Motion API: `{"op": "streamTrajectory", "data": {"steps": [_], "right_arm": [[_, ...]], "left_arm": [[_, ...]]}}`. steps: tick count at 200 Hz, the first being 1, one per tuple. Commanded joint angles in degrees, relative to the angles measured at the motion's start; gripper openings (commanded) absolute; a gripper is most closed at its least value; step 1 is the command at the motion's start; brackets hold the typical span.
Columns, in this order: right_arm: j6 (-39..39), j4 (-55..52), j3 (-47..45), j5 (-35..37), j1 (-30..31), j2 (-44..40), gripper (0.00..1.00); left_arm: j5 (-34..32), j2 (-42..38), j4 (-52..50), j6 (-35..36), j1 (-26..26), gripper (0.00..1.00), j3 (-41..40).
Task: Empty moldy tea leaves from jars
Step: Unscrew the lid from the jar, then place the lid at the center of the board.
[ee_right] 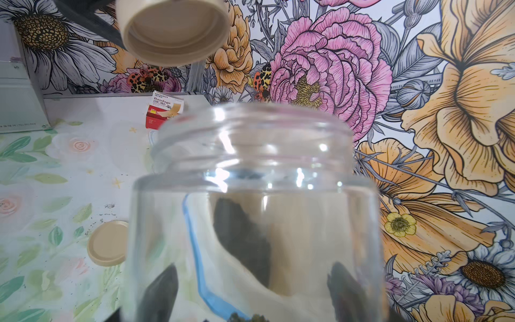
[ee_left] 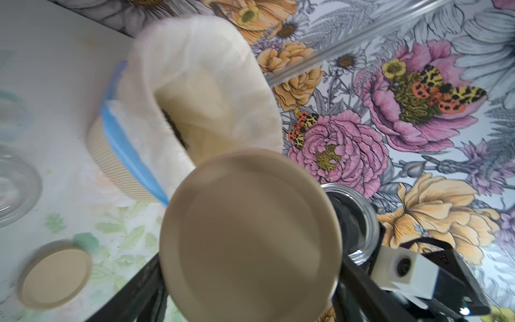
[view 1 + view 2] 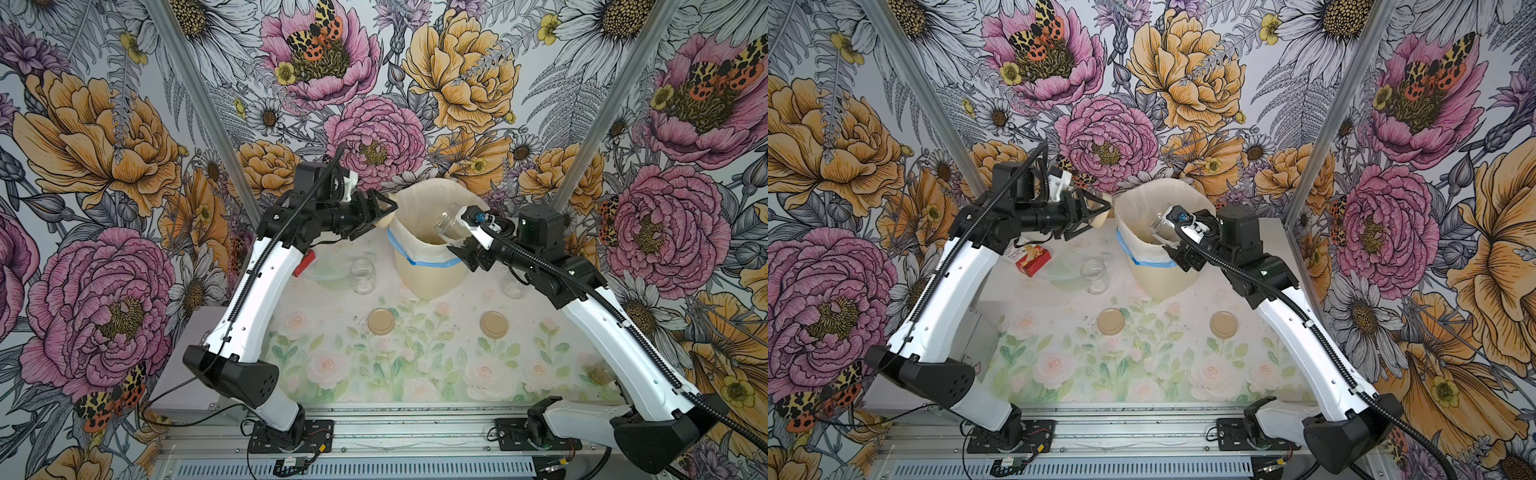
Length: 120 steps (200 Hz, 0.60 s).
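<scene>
My right gripper (image 3: 456, 233) is shut on a clear glass jar (image 3: 446, 222), tilted above the mouth of the cream ribbed bin (image 3: 428, 274). In the right wrist view this jar (image 1: 250, 195) shows dark tea leaves at its bottom, with dark fingers (image 1: 161, 295) on both sides. Moldy tea leaves (image 2: 174, 128) lie dark inside the bin's bag. My left gripper (image 3: 383, 212) is shut on a tan lid (image 2: 250, 234) beside the bin's left rim. An open empty jar (image 3: 363, 276) stands on the table left of the bin. Another jar (image 3: 513, 286) is partly hidden behind my right arm.
Two tan lids (image 3: 381, 321) (image 3: 493, 324) lie flat on the flowered mat in front of the bin. A red bandage box (image 3: 1032, 257) and a clear greenish dish (image 3: 1065, 270) sit at the back left. A grey box (image 3: 187, 365) stands off the mat's left edge.
</scene>
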Motion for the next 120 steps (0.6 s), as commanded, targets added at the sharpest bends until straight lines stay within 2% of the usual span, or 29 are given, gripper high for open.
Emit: {"op": "streamTrajectory", "data": {"steps": [1,22,46,81,120], "right_arm": [[1.5,5.1,1.8,-1.2,0.0,-1.5,0.49],[2.2,5.1,2.4,-1.6,0.0,-1.4,0.49],[2.8,5.1,2.8,-1.7,0.0,-1.6,0.49],[3.3,4.9,2.9,-1.8,-0.8,-2.5,0.50],[4.9,5.0,2.5,-2.9,-2.2,-3.5,0.50]], "left_arm": [[-8.2,-6.2,-2.3,7.6,5.9,0.76,-11.0],[-14.3,-10.0,-4.3,12.7,9.3,0.76,-20.3],[-19.8,-12.5,-5.1,15.7,8.8,0.76,-28.7],[-26.4,-14.1,-4.1,14.7,3.3,0.77,-39.3],[-30.8,-12.0,4.0,11.1,-3.7,0.78,-49.6]]}}
